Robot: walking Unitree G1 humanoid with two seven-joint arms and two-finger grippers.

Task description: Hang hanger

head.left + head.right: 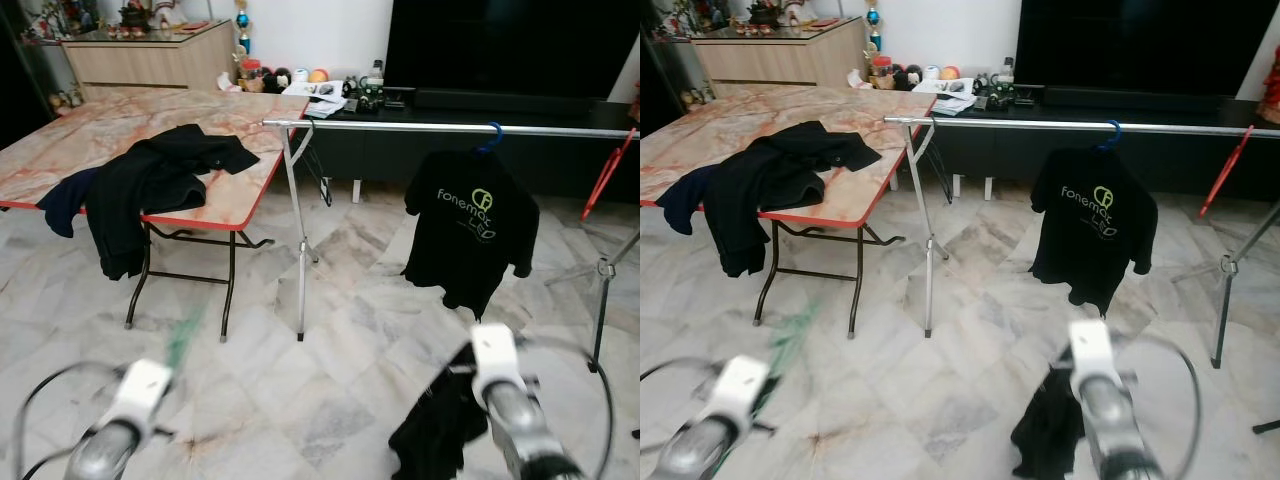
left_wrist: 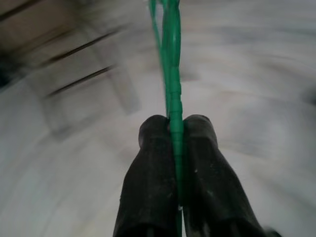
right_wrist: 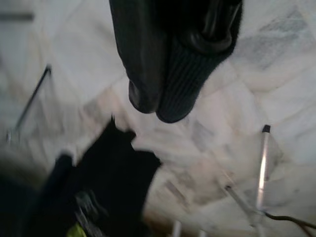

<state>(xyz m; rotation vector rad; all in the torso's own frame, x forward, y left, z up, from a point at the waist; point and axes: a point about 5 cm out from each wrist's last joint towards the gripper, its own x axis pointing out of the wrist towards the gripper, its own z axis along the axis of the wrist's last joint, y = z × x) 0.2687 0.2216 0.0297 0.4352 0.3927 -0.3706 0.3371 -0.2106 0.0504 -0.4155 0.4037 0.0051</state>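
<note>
Left gripper (image 2: pixel 175 163) pinched tight on the green hanger (image 2: pixel 172 74), which juts out ahead of its fingertips, kept low and clear of the floor. Right gripper (image 3: pixel 165 106) clamps a dark garment (image 1: pixel 440 425) that dangles below it. The rail (image 1: pixel 450 127) lies well ahead and above both, so I'd say dressing the hanger comes first.
</note>
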